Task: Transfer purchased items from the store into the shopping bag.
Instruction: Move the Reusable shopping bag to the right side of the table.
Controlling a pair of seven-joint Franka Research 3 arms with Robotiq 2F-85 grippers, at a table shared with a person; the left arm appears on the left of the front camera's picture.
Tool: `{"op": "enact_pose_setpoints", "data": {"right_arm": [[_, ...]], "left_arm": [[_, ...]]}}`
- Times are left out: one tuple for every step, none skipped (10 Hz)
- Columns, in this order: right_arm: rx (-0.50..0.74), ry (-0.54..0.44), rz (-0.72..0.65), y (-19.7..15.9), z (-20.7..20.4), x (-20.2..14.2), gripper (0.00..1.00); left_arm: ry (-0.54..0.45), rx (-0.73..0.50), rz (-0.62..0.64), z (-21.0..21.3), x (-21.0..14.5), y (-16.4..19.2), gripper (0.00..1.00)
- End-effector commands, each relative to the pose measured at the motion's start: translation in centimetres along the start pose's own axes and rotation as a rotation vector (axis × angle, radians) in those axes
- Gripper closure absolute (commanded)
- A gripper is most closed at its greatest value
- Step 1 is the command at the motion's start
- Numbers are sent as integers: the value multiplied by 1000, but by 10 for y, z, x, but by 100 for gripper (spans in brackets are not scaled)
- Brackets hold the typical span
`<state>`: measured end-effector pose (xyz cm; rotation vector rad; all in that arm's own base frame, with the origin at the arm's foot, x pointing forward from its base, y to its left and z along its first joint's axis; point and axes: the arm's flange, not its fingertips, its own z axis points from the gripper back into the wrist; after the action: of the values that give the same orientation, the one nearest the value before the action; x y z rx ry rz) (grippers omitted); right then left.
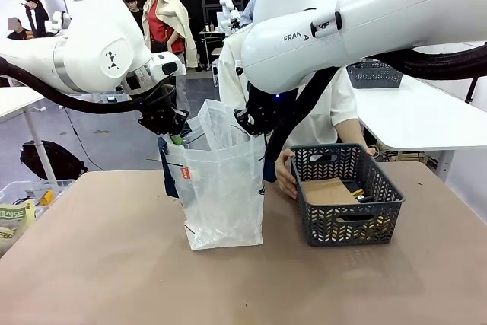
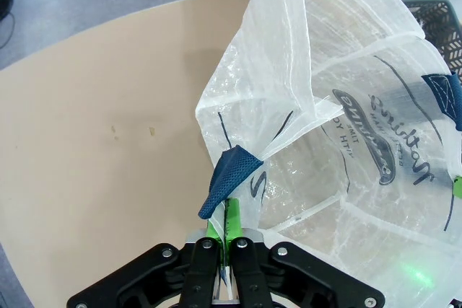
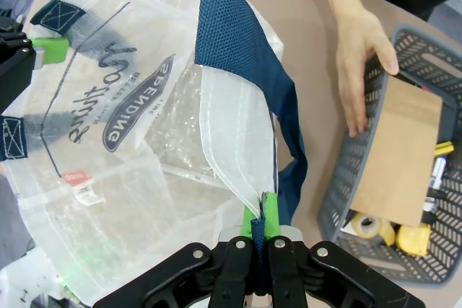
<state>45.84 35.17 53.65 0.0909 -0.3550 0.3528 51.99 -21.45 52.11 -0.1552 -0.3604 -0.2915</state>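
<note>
The translucent shopping bag (image 1: 221, 188) stands upright in the middle of the table, held open at its mouth by both grippers. My left gripper (image 1: 176, 131) is shut on the bag's rim by a navy strap end (image 2: 229, 178); in the left wrist view its pads (image 2: 214, 227) pinch the plastic. My right gripper (image 1: 247, 123) is shut on the opposite rim and navy handle (image 3: 245, 70). The dark grey basket (image 1: 350, 218) sits right of the bag, holding a brown flat packet (image 3: 401, 149), yellow items (image 3: 415, 239) and a pen (image 3: 437, 174). A person's hand (image 3: 361, 55) rests on the basket's left side.
A clear bin (image 1: 30, 192) with small goods sits at the table's left edge. Behind on the right, a white table (image 1: 426, 119) carries another grey basket (image 1: 374, 74). The person stands close behind the bag and basket.
</note>
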Motion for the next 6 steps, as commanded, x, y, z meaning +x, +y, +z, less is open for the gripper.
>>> {"op": "enact_pose_setpoints", "data": {"right_arm": [[2, 4, -7, -2, -1, -2, 100], [2, 4, -7, -2, -1, -2, 100], [2, 4, -7, -2, -1, -2, 100], [2, 4, -7, -2, -1, -2, 100], [2, 4, -7, -2, -1, -2, 100], [2, 4, -7, -2, -1, -2, 100]], "left_arm": [[-1, -7, 0, -1, -2, -1, 100], [-1, -7, 0, -1, -2, -1, 100], [-1, -7, 0, -1, -2, -1, 100], [-1, -7, 0, -1, -2, -1, 100], [-1, -7, 0, -1, -2, -1, 100], [-1, -7, 0, -1, -2, -1, 100]]}}
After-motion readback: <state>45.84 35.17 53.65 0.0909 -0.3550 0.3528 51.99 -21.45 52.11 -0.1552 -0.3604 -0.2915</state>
